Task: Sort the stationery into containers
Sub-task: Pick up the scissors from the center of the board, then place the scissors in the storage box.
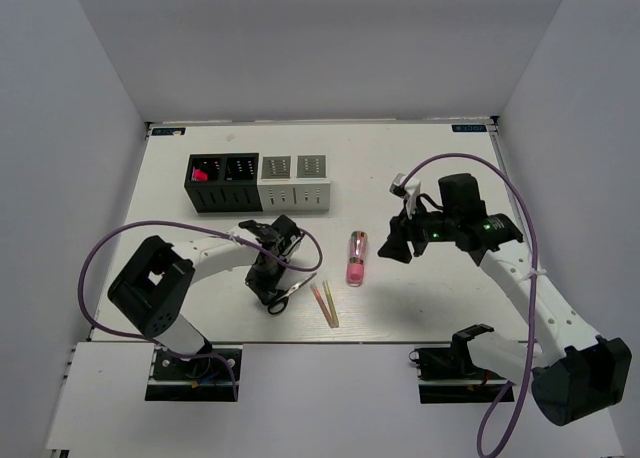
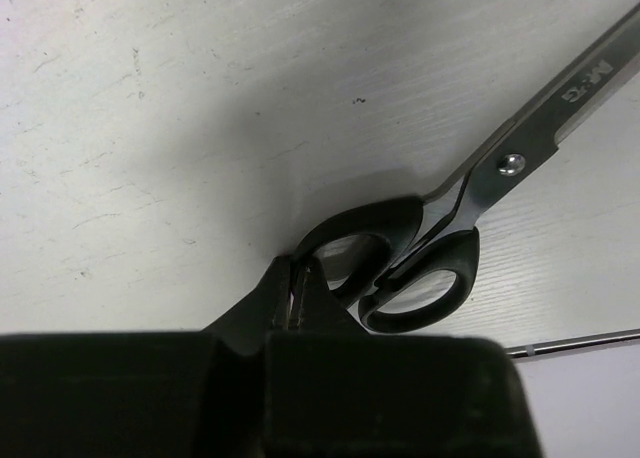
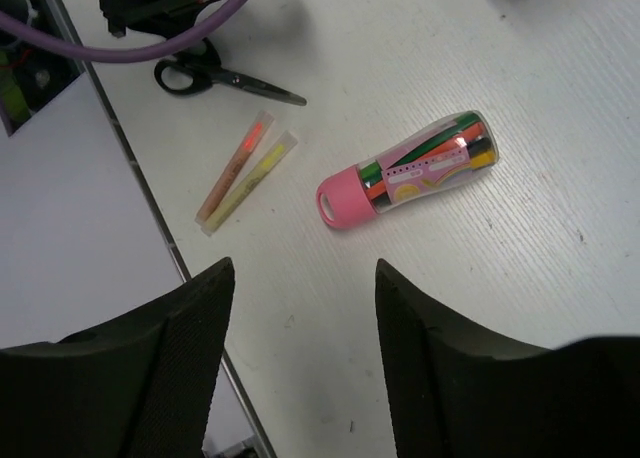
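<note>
Black perforated two-slot organizer [image 1: 222, 183] up around 11 o'clock on the white table [image 1: 420, 158], small pink item [image 1: 200, 175] in its left slot. Light grey perforated organizer [image 1: 294, 182] touching it at its 3 o'clock.

Left gripper [image 2: 296, 280] pinched basically closed, tips right against a handle loop of the black-handled steel scissors [image 2: 440, 243], flat on the table near 7 o'clock. Can't tell if actually clamping the rim.

Right gripper [image 3: 300, 323] spread wide, holding nothing, hovering at 3 o'clock of the pink-capped clear tube of markers [image 3: 410, 173] mid-table. Two thin yellow-pink sticks [image 3: 245, 173] side by side around 6 o'clock.

Pale grey walls [image 1: 80, 78] all round.
</note>
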`<state>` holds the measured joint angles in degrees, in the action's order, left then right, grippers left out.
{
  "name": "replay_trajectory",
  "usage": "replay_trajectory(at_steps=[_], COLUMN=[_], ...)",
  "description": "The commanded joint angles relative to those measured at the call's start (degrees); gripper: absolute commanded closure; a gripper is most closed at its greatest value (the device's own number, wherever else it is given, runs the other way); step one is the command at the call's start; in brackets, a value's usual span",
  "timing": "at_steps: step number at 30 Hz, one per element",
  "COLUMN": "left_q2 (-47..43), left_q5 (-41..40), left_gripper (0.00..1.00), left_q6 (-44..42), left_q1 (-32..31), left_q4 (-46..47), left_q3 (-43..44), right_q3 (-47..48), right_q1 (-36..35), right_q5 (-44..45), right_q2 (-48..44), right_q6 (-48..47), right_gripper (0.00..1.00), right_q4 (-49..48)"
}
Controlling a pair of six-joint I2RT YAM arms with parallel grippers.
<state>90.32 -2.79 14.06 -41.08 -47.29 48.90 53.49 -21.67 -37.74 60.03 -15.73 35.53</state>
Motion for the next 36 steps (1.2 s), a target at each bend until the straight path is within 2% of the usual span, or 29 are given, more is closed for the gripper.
replay_trajectory(at_steps=[1, 4, 6, 7, 8, 9, 10, 13, 15, 16, 17, 18, 19, 20, 21, 22, 23, 25, 26, 27, 28, 32, 36], left_q2=[-0.73, -5.92, -7.35, -8.92, -9.02, -9.02, -8.24, -6.22, -4.47, -4.11, -3.23, -2.88, -2.61, -2.35, -1.39, -0.94, -0.42, 2.73, 3.71, 5.72, 6.44, 8.37, 6.80], left_q5=[-0.12, -1.43, -5.20, -6.43, -11.23, -13.10, -17.82, -31.69, -43.91, -46.93, -49.48, -57.43, -59.85, -63.97, -64.97, -65.76, -66.72, -66.39, -64.90, -64.02, -63.05, -64.45, -64.54], left_gripper=[0.99, 0.99, 0.99, 0.99, 0.99, 0.99, 0.99, 0.99, 0.99, 0.99, 0.99, 0.99, 0.99, 0.99, 0.99, 0.99, 0.99, 0.99, 0.99, 0.99, 0.99, 0.99, 0.99], left_q6=[1.84, 2.46, 1.76, 0.54, -0.69, -1.40, -2.19, -8.69, -16.50, -19.05, -28.82, -33.44, -38.36, -53.81, -59.62, -65.07, -80.09, -89.00, -98.61, -108.10, -112.46, -110.57, -107.67], left_q1=[0.47, 0.65, 0.65, 0.74, 0.74, 0.83, 0.91, 0.91, 0.91, 0.91, 0.91, 0.91, 1.18, 1.61, 1.79, 2.32, 2.93, 3.55, 4.25, 4.43, 4.60, 8.37, 10.75], left_q4=[1.06, -5.85, -11.47, -12.90, -14.31, -15.63, -19.47, -20.83, -18.38, -16.80, -9.30, -5.05, 0.21, 16.97, 23.14, 35.82, 46.82, 61.96, 66.75, 80.72, 83.30, 81.56, 75.42], left_q3=[-0.05, 7.05, 13.19, 17.58, 22.41, 24.81, 31.54, 39.03, 40.65, 41.18, 40.40, 37.87, 36.19, 33.21, 30.49, 29.42, 28.01, 27.65, 27.39, 26.69, 26.07, 29.49, 28.10], right_q3=[-0.67, -0.76, -0.67, -0.50, -0.50, -0.41, -0.50, -0.50, -0.58, -0.58, -0.67, -0.67, -0.67, -0.67, -0.59, -0.85, -0.76, -0.93, -0.94, -0.85, -0.85, -1.02, -0.67], right_q1=[0.67, 0.84, 0.93, 1.02, 0.93, 1.02, 1.02, 1.10, 1.19, 1.19, 1.11, 1.10, 1.10, 1.10, 1.02, 1.10, 1.02, 1.02, 0.93, 1.02, 1.10, 1.10, 1.02], right_q5=[-0.33, 0.29, -0.32, -0.84, -1.37, -1.46, -1.46, -0.94, -0.76, -0.67, -0.59, -0.58, -0.50, -0.41, -0.41, -0.41, -0.32, -0.67, -1.02, -1.02, -1.02, -0.67, -0.76], right_q2=[-1.23, -1.41, -1.41, -1.32, -1.41, -1.41, -1.76, -1.93, -2.20, -2.29, -2.37, -2.46, -2.55, -2.64, -2.64, -2.64, -2.64, -2.64, -2.64, -2.55, -2.55, -2.29, -1.76], right_q6=[1.58, 1.14, 0.18, -0.27, -0.36, -0.53, -0.71, -0.97, -0.71, -0.80, -0.71, -0.71, -0.80, -0.62, -0.71, -0.62, -0.71, -0.36, -0.27, -0.18, -0.18, -0.27, -0.53], right_gripper=[0.34, 0.33, 0.46, 0.57, 0.69, 0.83, 0.86, 0.83, 0.81, 0.81, 0.81, 0.81, 0.81, 0.80, 0.80, 0.80, 0.80, 0.80, 0.80, 0.80, 0.80, 0.80, 0.80], right_q4=[-1.87, -1.95, -1.08, -1.16, -0.82, -0.64, -0.55, -0.81, -0.72, -0.81, -0.90, -0.73, -0.81, -0.90, -0.90, -0.99, -1.07, -0.99, -1.16, -1.25, -1.25, -0.90, -0.81])
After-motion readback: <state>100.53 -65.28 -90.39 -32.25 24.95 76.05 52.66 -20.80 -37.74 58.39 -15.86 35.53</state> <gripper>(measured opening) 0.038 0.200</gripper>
